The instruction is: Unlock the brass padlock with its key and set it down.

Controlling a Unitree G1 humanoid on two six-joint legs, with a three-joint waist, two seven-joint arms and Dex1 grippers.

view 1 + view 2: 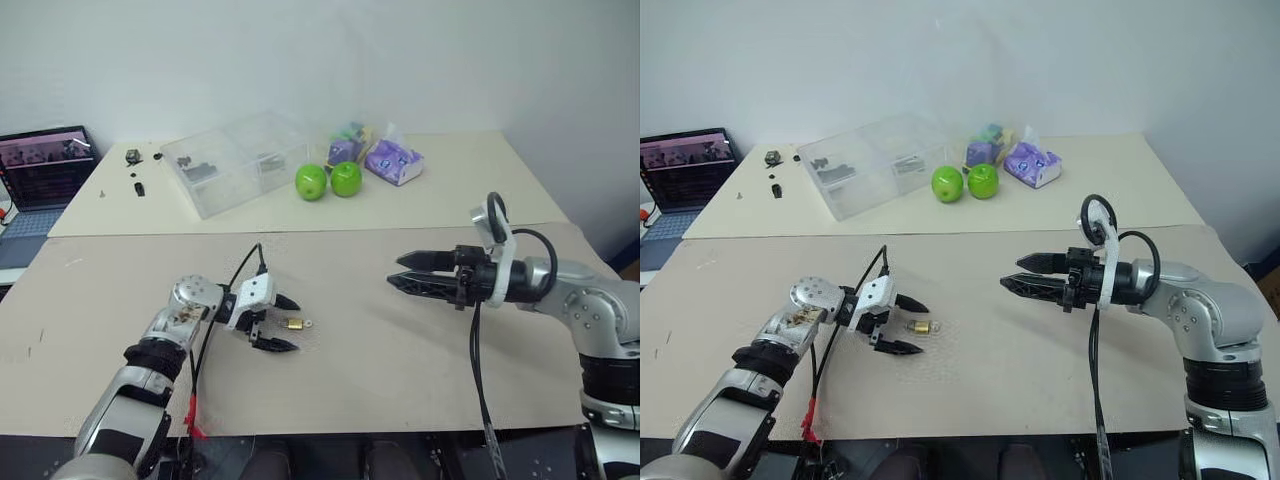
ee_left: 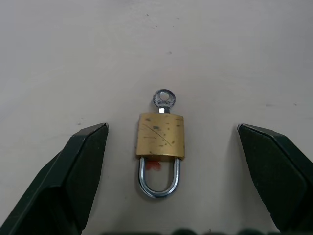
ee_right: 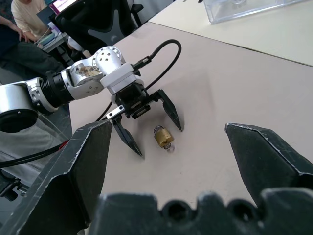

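Brass padlock (image 2: pixel 161 142) flat on the table (image 1: pixel 400 350), between the spread fingers of the left gripper (image 1: pixel 277 322), touching neither. Key (image 2: pixel 164 99) seated in the keyway, bow pointing away from the wrist; shackle (image 2: pixel 158 178) toward it, apparently closed, though hard to be sure from these angles. Left jaws released wide, nothing held. Right gripper (image 1: pixel 1025 274) hanging well apart above the table, jaws also released, empty, aimed toward the lock. Step in hand, by judgement: pinning the body. Best closed squarely on the brass flanks, low and centred, leaving key bow clear for the right fingers to pinch and twist. Risk: tiny lock skating or tipping if one finger lands first. No brand or lettering legible on the lock; only scuffs and a red smear near the shackle.
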